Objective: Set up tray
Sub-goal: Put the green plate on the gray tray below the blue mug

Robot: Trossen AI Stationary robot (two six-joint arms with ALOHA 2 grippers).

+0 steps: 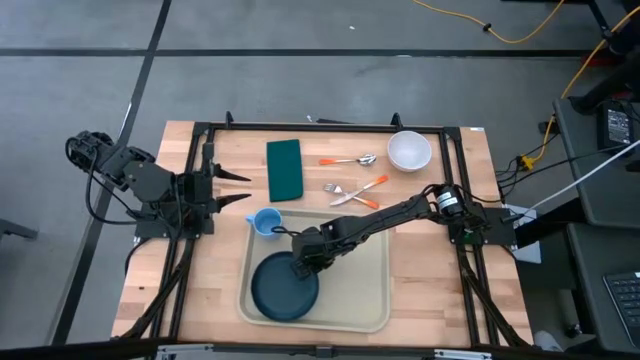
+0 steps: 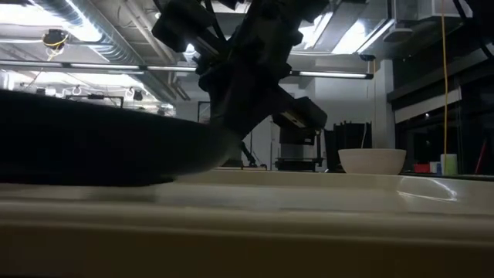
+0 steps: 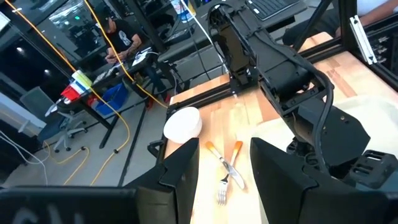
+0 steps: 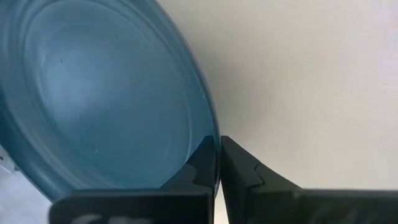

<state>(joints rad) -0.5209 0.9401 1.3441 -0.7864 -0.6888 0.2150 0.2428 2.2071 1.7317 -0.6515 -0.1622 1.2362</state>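
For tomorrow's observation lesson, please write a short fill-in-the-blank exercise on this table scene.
1. The right gripper has its fingers shut on the rim of the blue ____.
2. That dish lies in the cream tray, whose far left corner touches a light blue ____.
3. The dark green napkin lies on the wooden ____, outside the tray.
4. The white bowl sits ____ the tray.

Missing words: plate; cup; table; outside

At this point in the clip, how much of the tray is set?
Done: nothing is released on the tray yet. In hand: the right gripper has its fingers shut on the blue plate's rim, over the tray. Left: blue cup, napkin, spoon, fork and white bowl remain outside it. The left gripper waits by the table's edge.
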